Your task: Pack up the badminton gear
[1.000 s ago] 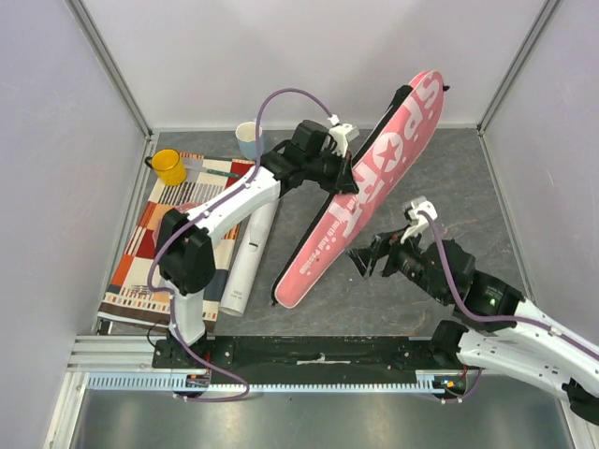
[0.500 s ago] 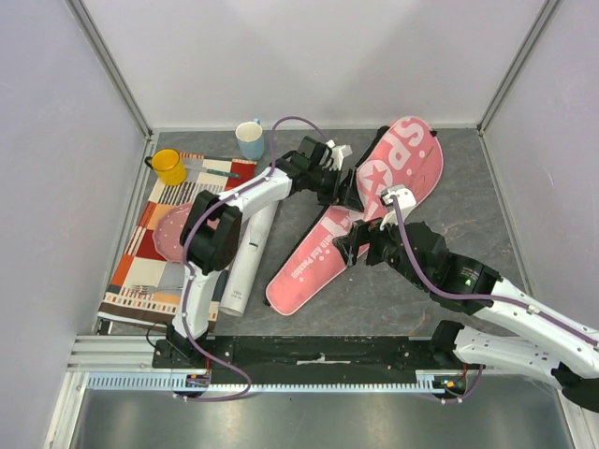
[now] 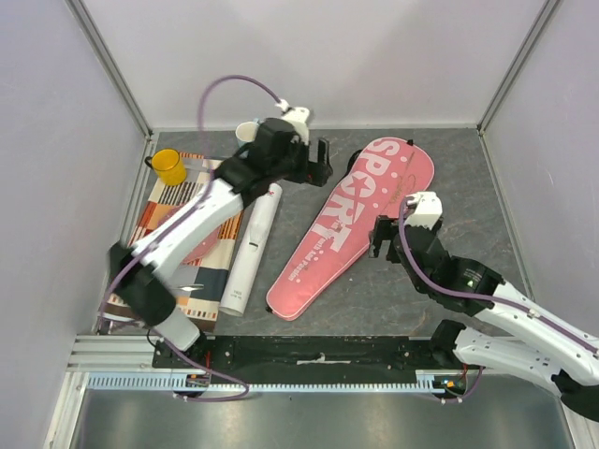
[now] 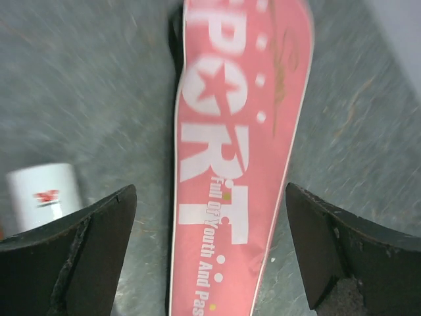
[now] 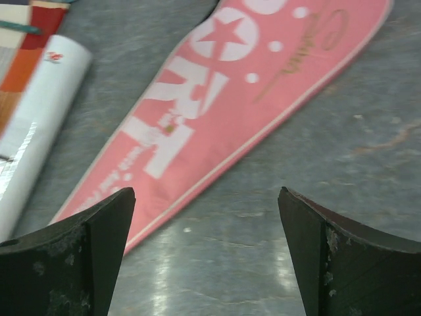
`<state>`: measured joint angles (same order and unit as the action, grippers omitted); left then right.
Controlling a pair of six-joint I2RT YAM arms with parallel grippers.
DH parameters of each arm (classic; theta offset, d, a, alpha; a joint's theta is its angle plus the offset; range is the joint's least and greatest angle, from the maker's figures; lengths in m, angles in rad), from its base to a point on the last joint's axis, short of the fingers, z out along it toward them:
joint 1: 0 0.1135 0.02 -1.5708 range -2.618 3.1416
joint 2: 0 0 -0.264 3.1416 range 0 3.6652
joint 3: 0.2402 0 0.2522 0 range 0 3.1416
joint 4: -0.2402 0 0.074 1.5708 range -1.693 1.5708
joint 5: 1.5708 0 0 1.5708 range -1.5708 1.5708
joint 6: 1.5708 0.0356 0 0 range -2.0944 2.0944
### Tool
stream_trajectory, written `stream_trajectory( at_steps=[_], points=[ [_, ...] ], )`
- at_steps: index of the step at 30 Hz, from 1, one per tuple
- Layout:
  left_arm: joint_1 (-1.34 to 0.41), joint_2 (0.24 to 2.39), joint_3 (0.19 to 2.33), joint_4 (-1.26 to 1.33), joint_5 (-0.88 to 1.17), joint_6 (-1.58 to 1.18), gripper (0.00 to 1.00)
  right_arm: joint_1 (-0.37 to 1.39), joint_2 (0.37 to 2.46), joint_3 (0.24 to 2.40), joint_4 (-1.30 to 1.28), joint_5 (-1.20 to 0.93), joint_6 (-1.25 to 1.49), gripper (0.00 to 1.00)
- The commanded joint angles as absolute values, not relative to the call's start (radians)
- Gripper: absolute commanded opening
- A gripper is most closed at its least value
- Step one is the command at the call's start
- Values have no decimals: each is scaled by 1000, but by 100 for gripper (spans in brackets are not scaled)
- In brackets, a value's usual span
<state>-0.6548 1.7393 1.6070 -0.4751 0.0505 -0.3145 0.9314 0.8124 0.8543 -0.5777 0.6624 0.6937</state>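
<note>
The pink "SPORT" racket bag (image 3: 351, 224) lies flat on the grey table, running from front left to back right, and nothing holds it. In the left wrist view the bag (image 4: 237, 164) fills the space below the open left gripper (image 4: 209, 191). From above, that left gripper (image 3: 323, 164) hovers just left of the bag's wide end. The right gripper (image 3: 377, 238) is open beside the bag's right edge, over bare table (image 5: 263, 250); the bag (image 5: 230, 85) lies ahead of it (image 5: 205, 191). A long white tube (image 3: 251, 248) lies left of the bag, also seen as the tube (image 4: 43, 197) and the tube (image 5: 39, 112).
A striped mat (image 3: 154, 253) with cutlery lies at the left, under the left arm. A yellow mug (image 3: 168, 166) stands at its far corner, and a blue mug (image 3: 245, 132) peeks out behind the left arm. Walls enclose the table on three sides.
The left gripper opened and let go of the bag, which went from standing tilted to lying flat. The left arm drew back to the left. The right gripper backed off to the bag's right edge.
</note>
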Motion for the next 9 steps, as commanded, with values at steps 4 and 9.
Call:
stream_trajectory(
  at_steps=[4, 9],
  points=[
    [-695, 1179, 1421, -315, -167, -126, 98, 928, 726, 959, -658, 864, 516, 98],
    [-695, 869, 1312, -198, -29, -48, 100, 928, 571, 1028, -461, 853, 272, 98]
  ],
)
